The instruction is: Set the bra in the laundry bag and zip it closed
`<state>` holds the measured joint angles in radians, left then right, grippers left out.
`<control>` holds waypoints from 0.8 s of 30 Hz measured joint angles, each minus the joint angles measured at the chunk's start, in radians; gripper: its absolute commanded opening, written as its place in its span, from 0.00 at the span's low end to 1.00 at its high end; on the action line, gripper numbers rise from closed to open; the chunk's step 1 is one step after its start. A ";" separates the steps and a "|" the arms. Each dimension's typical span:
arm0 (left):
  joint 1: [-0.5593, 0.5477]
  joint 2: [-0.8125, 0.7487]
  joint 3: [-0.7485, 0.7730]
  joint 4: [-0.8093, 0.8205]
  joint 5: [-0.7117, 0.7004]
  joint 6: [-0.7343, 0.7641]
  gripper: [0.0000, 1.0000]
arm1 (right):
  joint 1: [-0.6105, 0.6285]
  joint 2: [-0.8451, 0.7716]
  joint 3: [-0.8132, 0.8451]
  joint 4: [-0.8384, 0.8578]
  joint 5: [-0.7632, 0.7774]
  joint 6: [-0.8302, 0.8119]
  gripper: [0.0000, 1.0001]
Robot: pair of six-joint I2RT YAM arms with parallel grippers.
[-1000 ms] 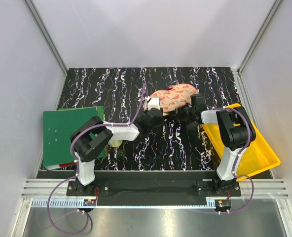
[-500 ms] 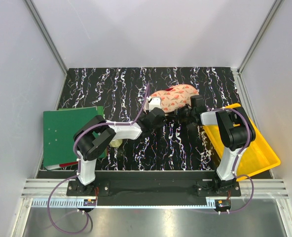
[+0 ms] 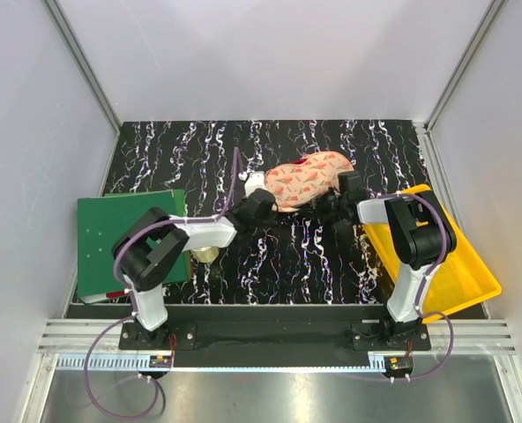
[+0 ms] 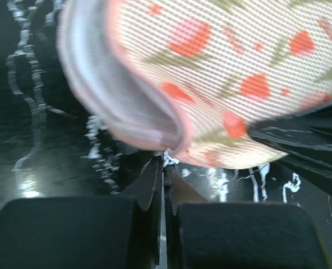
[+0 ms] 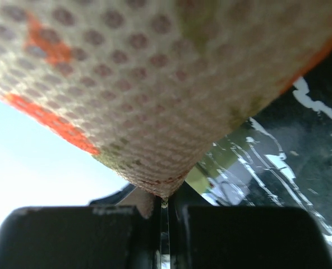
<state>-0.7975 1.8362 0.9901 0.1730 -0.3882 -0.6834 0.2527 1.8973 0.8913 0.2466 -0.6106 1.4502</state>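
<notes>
From above, the laundry bag (image 3: 309,179) lay mid-table between my 2 arms, with my left gripper (image 3: 263,199) at its left end and my right gripper (image 3: 328,197) at its near right edge. A dark red sliver at the far rim I took for the bra (image 3: 315,159), tucked inside. At the left wrist, my fingers (image 4: 150,188) were pressed together under the pink rim on a small white tab (image 4: 169,158), probably the zip pull, so I judged zipping was in hand and called for a steady pull along the rim. At the right wrist, the jaws were clamped on the bag's mesh edge, anchoring it.
</notes>
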 measured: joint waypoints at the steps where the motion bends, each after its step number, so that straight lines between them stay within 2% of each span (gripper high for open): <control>1: 0.014 -0.016 -0.017 0.002 0.019 -0.003 0.00 | -0.001 0.000 0.003 -0.015 -0.001 -0.023 0.00; 8: 0.067 -0.063 -0.079 0.031 0.134 0.022 0.00 | -0.023 0.002 0.093 -0.149 0.000 -0.212 0.01; 10: 0.080 -0.062 -0.082 0.031 0.180 0.030 0.00 | -0.040 0.008 0.151 -0.233 0.013 -0.303 0.22; 11: 0.086 -0.061 -0.082 0.038 0.207 0.031 0.00 | -0.045 0.015 0.187 -0.272 0.020 -0.352 0.42; 13: 0.090 -0.056 -0.082 0.062 0.258 0.022 0.00 | -0.055 0.019 0.231 -0.319 0.043 -0.429 0.51; 14: 0.089 -0.053 -0.082 0.074 0.281 0.018 0.00 | -0.058 0.015 0.236 -0.330 0.051 -0.464 0.63; 15: 0.088 -0.049 -0.082 0.086 0.303 0.009 0.00 | -0.059 0.010 0.233 -0.342 0.057 -0.489 0.69; 18: 0.085 -0.034 -0.082 0.126 0.372 -0.019 0.00 | -0.059 -0.034 0.169 -0.358 0.068 -0.524 0.73; 24: 0.066 -0.015 -0.074 0.159 0.438 -0.056 0.00 | -0.058 -0.178 -0.031 -0.296 0.061 -0.448 0.74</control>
<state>-0.7311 1.8210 0.9157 0.3317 0.0502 -0.7395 0.1944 1.7191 0.8600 -0.0494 -0.5491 1.0023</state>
